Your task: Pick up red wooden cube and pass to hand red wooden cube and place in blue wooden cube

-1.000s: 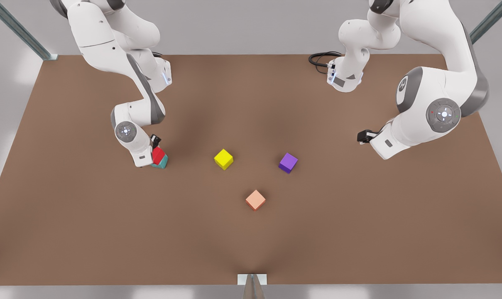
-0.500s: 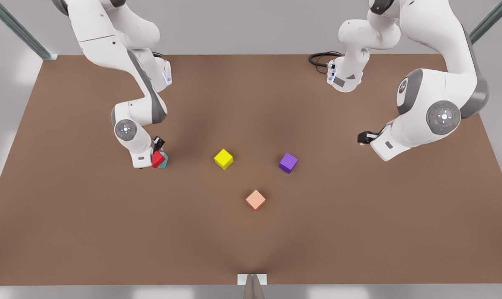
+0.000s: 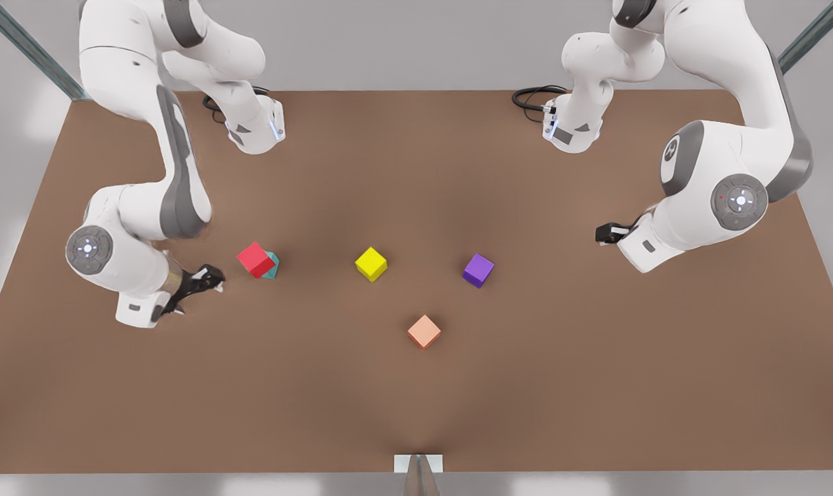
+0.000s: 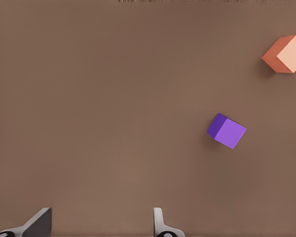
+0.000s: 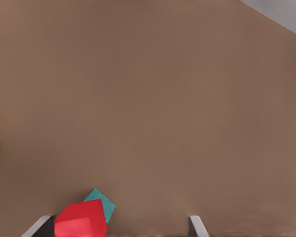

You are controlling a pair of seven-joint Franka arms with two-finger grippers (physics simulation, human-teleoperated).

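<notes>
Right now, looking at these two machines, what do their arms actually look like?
Both arms are glossy white rounded segments with dark grey bands at the joints. Round grey caps carry small lights. The right gripper, at the front view's left, and the left gripper, at its right, are black with grey fingers. Black cables coil at both bases.

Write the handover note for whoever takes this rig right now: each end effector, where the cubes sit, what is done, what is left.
Right end effector: open, holds nothing, at the front view's left beside the stack.
Left end effector: open, holds nothing, waiting at the front view's right, near the purple cube.
Red wooden cube: sitting on the blue wooden cube, offset and turned, not squarely aligned.
Done: red cube placed and let go.
Left: probably nothing but checking that the stack holds.
Yellow cube and salmon cube lie apart on the table.
</notes>
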